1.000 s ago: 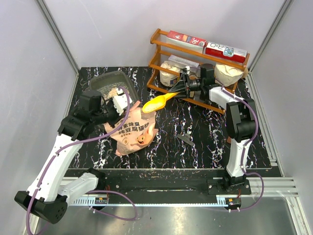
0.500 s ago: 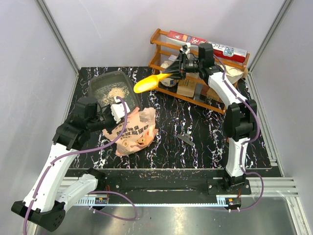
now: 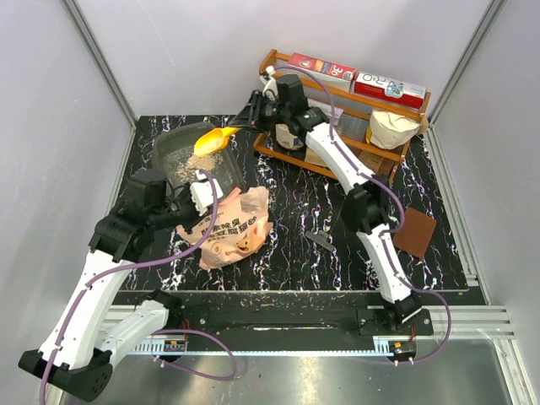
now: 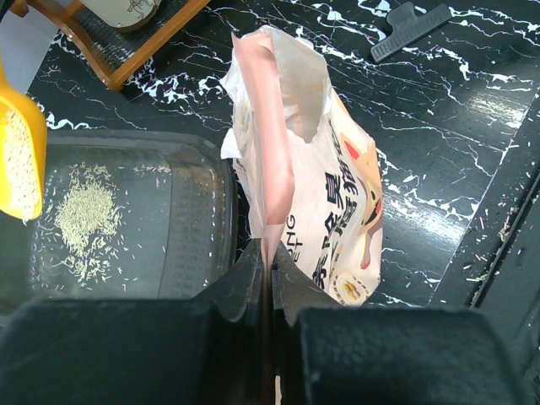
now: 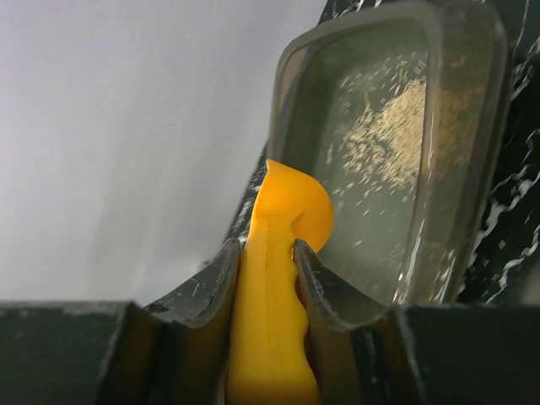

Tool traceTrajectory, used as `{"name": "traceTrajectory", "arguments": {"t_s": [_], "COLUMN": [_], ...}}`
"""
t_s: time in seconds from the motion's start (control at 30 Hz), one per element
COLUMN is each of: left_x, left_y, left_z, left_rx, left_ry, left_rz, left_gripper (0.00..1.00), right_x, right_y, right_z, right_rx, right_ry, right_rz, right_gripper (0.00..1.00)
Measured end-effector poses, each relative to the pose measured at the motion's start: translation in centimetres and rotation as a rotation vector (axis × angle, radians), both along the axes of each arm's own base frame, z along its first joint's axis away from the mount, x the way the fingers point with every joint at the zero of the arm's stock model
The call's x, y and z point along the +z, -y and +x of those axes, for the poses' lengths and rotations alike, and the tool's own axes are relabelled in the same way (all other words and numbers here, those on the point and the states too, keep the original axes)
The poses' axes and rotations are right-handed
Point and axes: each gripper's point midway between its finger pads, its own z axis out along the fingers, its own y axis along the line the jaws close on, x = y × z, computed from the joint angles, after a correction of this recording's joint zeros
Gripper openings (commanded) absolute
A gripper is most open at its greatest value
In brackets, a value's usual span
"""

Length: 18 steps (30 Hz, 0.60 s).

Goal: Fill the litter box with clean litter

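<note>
Left gripper (image 4: 270,253) is clamped tight on the top edge of the pink bag (image 4: 337,219), holding the mouth up and open. The bag sits on the table just in front of the litter box (image 4: 202,219), close against its rim; can't tell if they touch. The litter box is at the far left of the table with only a thin patch of clean litter (image 4: 84,215) on its floor and most of the bottom bare, so filling looks early, with many more scoops needed. Yellow scoop (image 3: 215,139) hangs over the box's rack-side edge, loaded with granules and not dumped yet; next step is likely tipping it out, then another dip in the bag. Right gripper (image 5: 266,253) pinches the scoop handle, jaws partly closed around it. The right arm reaches across in front of the wooden rack (image 3: 268,61), which holds boxes and tubs at back right, so there is tight clearance there. Black clip (image 3: 319,240) lies right of the bag and a brown square pad (image 3: 415,232) further right, both off the scoop's path.
</note>
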Motion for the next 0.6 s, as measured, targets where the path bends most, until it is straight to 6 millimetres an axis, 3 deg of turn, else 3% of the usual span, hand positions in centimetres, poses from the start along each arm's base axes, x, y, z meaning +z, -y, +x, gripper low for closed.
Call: {"name": "traceTrajectory", "arguments": {"t_s": [0.17, 0.33, 0.6], "left_x": [-0.1, -0.1, -0.2], "left_y": [-0.3, -0.5, -0.5], "left_z": [-0.7, -1.4, -1.8], "left_rx": [-0.001, -0.003, -0.005], "left_ry": [0.016, 0.031, 0.059], "left_rz": [-0.006, -0.012, -0.028], "left_gripper": [0.00, 0.00, 0.00], "right_x": [-1.5, -1.0, 0.6], "right_y": [-3.4, -5.6, -6.3], "right_z": [0.5, 0.1, 1.5], "right_rx": [-0.038, -0.039, 0.009], "right_ry": [0.203, 0.428, 0.868], "right_rz": [-0.106, -0.186, -0.319], "right_gripper": [0.05, 0.05, 0.00]}}
